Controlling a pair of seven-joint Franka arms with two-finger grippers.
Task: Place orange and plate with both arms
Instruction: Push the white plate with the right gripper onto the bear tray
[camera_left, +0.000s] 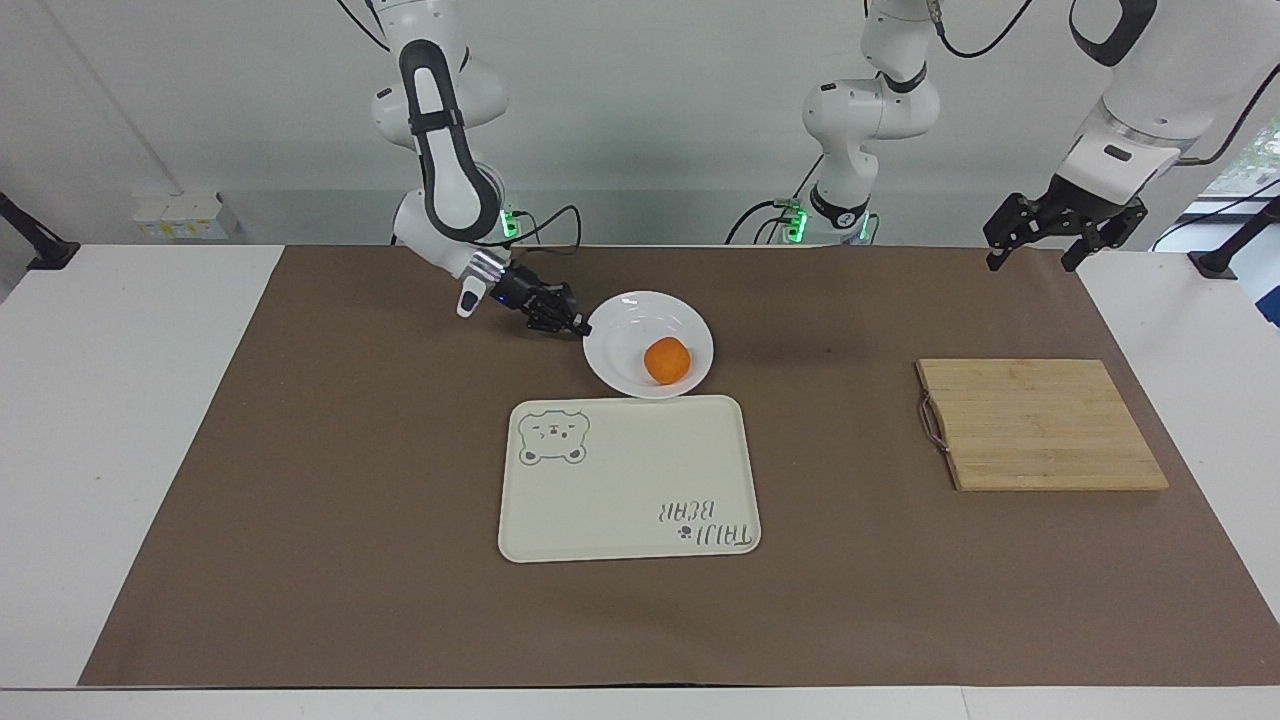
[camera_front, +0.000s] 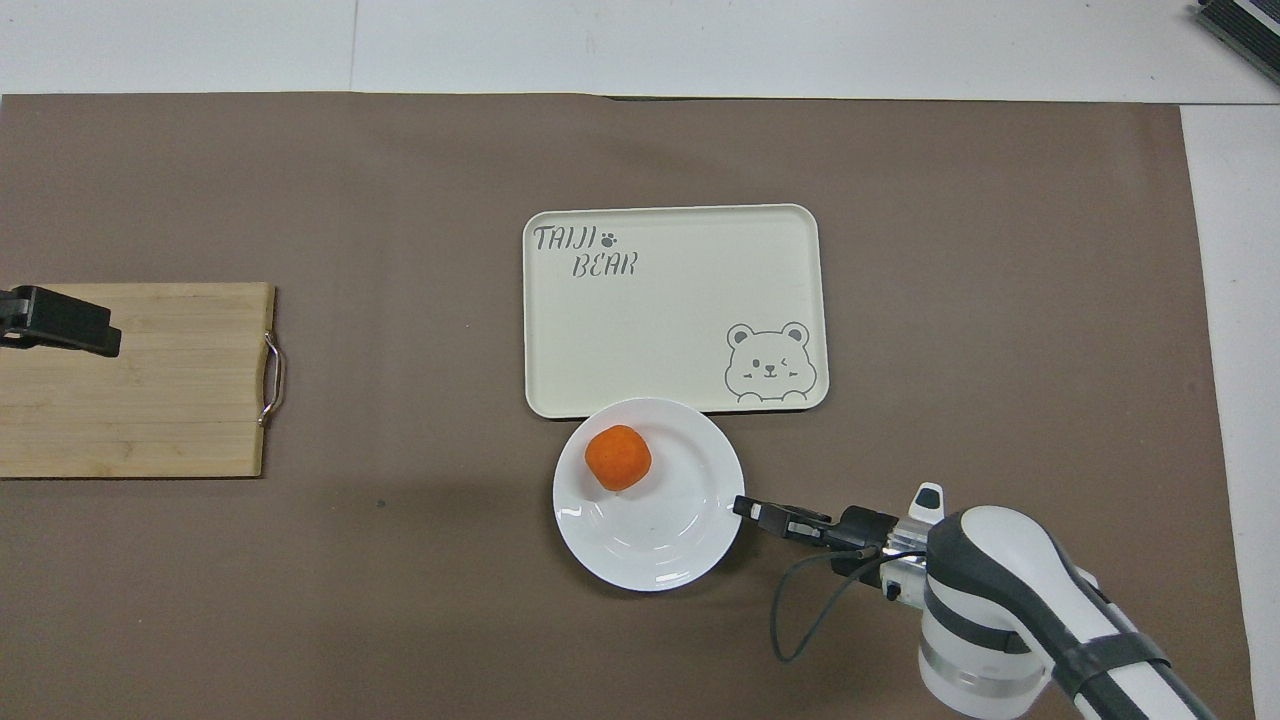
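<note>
The white plate (camera_left: 625, 312) (camera_front: 650, 545) is tilted, raised at the rim where my right gripper (camera_left: 578, 327) (camera_front: 742, 507) is shut on it. The orange (camera_left: 666, 360) (camera_front: 617, 457) lies in the plate against the low part of the rim, toward the tray. In the overhead view the plate's rim overlaps the tray's edge nearest the robots. My left gripper (camera_left: 1030, 262) hangs open and holds nothing, high over the left arm's end of the table. One of its fingers (camera_front: 60, 320) shows over the cutting board in the overhead view.
A cream tray with a bear drawing (camera_left: 630, 480) (camera_front: 680, 310) lies mid-table, farther from the robots than the plate. A wooden cutting board with a metal handle (camera_left: 1040, 425) (camera_front: 150, 390) lies toward the left arm's end. Brown paper covers the table.
</note>
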